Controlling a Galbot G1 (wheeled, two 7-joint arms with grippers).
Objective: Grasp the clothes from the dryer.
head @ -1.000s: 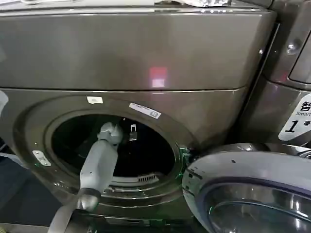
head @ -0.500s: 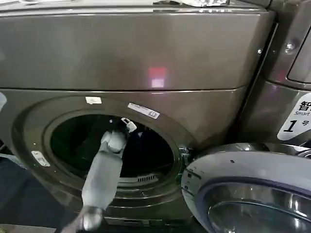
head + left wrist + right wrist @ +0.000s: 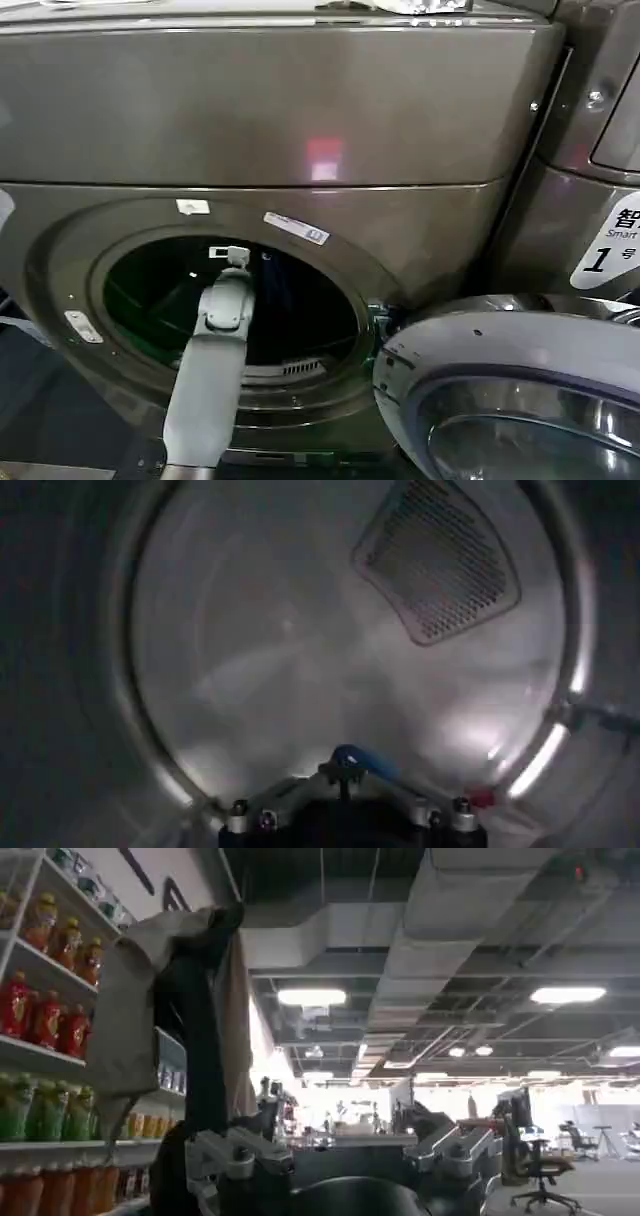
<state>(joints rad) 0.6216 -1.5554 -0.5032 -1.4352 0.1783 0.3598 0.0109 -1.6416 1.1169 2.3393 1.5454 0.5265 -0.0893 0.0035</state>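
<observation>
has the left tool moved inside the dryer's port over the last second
Yes. The left tool has drawn back within the round port on the bronze-grey front-loading dryer, reaching less far into the dark drum.

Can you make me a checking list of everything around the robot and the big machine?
Surface: shiny metal drum wall with a mesh vent.
Job's things: dryer, round port open, its door swung out to the right. Clothes: a dark blue patch deep in the port may be them; cannot tell.
Clutter: a grey-brown cloth hangs by the right tool.
Grippers: left tool reaches inside the port. Right tool is open, pointing up at the ceiling, away from the dryer.
Cables: nothing seen.
Surroundings: another machine to the right; shelves of bottles; ceiling lights.
</observation>
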